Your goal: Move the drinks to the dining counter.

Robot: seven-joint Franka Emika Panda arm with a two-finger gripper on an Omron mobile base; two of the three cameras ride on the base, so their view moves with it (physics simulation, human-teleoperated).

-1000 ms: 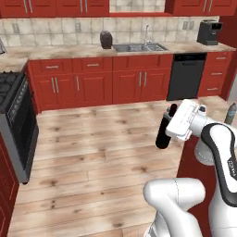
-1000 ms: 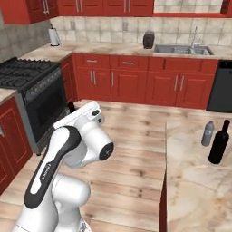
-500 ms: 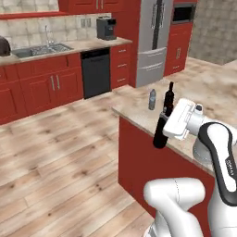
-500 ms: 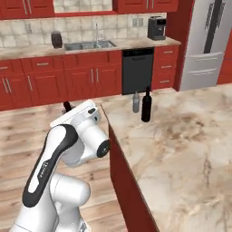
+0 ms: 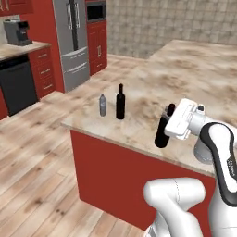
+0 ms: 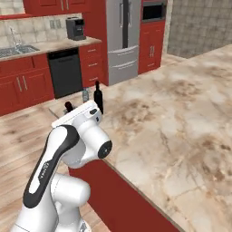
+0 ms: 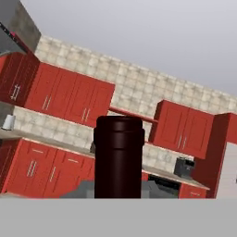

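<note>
Over the near edge of the dining counter, the gripper is clamped on a black wine bottle, holding it upright. Farther left, the second wine bottle and the water bottle stand just beside each other on the counter's left end.

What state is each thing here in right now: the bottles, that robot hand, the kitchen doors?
Held wine bottle: upright, gripped, above the dining counter.
Gripper: shut on the held wine bottle.
Second wine bottle: standing upright on the counter.
Water bottle: upright beside it, capped.
Fridge: doors closed.
Dishwasher: closed.
</note>
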